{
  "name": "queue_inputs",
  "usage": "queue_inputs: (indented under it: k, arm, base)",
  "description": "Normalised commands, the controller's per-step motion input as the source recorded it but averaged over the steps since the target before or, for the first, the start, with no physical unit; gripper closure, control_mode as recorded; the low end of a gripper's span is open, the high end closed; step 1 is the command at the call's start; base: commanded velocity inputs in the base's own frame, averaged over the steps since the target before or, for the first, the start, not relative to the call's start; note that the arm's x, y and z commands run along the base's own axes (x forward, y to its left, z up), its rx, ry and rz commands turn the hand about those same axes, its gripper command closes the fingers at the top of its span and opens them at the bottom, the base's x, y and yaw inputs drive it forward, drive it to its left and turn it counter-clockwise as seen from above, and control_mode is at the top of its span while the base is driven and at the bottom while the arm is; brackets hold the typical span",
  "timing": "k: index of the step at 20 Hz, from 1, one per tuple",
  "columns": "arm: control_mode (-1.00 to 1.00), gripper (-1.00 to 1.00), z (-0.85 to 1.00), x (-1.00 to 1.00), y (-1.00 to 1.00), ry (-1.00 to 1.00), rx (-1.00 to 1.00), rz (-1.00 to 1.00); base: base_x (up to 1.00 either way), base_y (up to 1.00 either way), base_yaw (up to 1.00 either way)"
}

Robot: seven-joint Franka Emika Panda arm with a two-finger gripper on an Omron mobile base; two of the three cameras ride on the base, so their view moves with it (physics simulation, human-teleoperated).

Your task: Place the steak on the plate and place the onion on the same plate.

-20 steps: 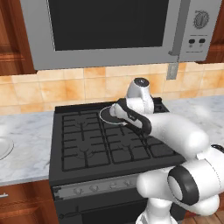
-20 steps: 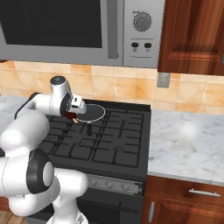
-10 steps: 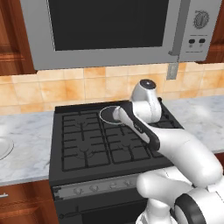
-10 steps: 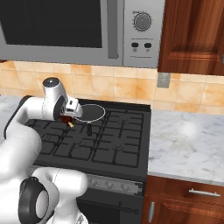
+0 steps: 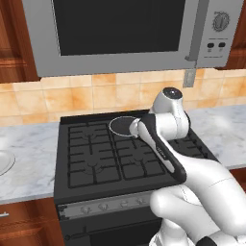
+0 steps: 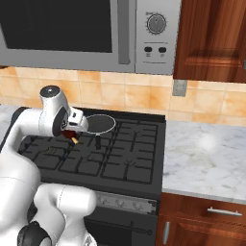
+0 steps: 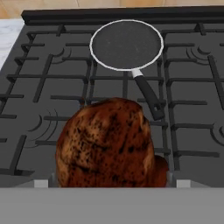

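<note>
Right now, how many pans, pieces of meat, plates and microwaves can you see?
Pans: 1, the pan on the stove
Meat: 1, the steak at the gripper
Plates: 1, the plate
Microwaves: 1, the microwave
Total: 4

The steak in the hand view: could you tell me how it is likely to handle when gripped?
The steak looks a thick, lumpy chunk, so it probably keeps its shape rather than drooping. Its rounded, uneven surface may let it twist between the wide-set jaws of the gripper.

Kitchen: gas stove (image 5: 120, 153), microwave (image 5: 125, 33), marble counter (image 6: 206, 158).
</note>
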Motion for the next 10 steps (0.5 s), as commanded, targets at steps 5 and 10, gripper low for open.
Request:
queue_inputs:
  k: [5,10]
  arm:
    - [-1.0,1.0,0.26,-0.34,-0.06,0.02,0.0,0.0]
    - [-1.0,1.0,0.05,-0.07,0.0,0.02,0.0,0.0]
  base:
    - [0.0,0.0,0.0]
    - [0.0,0.0,0.0]
